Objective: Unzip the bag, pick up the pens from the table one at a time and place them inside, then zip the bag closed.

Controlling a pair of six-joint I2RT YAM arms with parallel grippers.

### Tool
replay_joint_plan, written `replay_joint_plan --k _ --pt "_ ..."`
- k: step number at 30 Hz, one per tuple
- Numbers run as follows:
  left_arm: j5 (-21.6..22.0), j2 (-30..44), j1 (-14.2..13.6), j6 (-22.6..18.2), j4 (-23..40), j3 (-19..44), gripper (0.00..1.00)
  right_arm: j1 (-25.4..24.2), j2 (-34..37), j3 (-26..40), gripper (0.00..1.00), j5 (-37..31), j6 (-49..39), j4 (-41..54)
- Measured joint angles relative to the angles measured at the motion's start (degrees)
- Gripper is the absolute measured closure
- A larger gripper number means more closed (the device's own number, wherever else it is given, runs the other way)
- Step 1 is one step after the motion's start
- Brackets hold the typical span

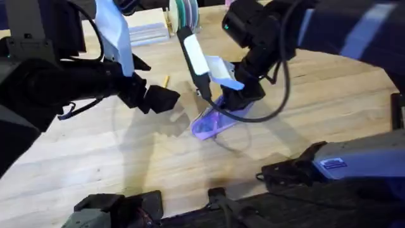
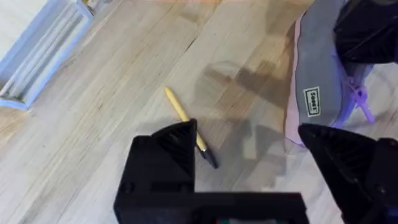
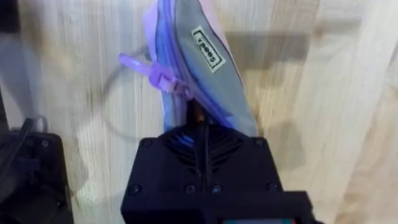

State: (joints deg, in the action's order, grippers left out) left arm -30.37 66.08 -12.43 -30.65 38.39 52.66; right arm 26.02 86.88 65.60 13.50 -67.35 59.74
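Left gripper [image 2: 249, 155]: fingers spread wide apart, nothing between them, poised above the table [image 1: 95, 158]. In the left wrist view the pen [image 2: 186, 124], slim and yellow-tan with a dark tip, lies flat on the wood partly behind one black finger [image 2: 171, 152]; the bag's edge is off to the other finger's side.

Right gripper [image 3: 193, 121]: clamped on one end of the bag [image 3: 205, 68], a lavender pouch with a small label patch; the fabric runs straight out from the fingertips, and a purple pull tab [image 3: 149, 70] sticks out beside the grip.

Overhead: bag [image 1: 212, 121] sits mid-table under the right gripper [image 1: 235, 101]; pen [image 1: 166, 80] lies farther back, near the left gripper [image 1: 166, 100], apart from the bag.
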Motion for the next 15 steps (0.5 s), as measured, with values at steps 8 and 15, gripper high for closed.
replay_joint_plan --k 8,15 --pt "0.0 0.0 0.0 0.0 0.0 0.0 0.007 0.0 4.1 0.1 0.969 0.9 0.0 -0.3" --pt "0.0 0.0 0.0 0.0 0.0 0.0 0.007 0.0 4.1 0.1 0.087 0.9 -0.2 -0.2"
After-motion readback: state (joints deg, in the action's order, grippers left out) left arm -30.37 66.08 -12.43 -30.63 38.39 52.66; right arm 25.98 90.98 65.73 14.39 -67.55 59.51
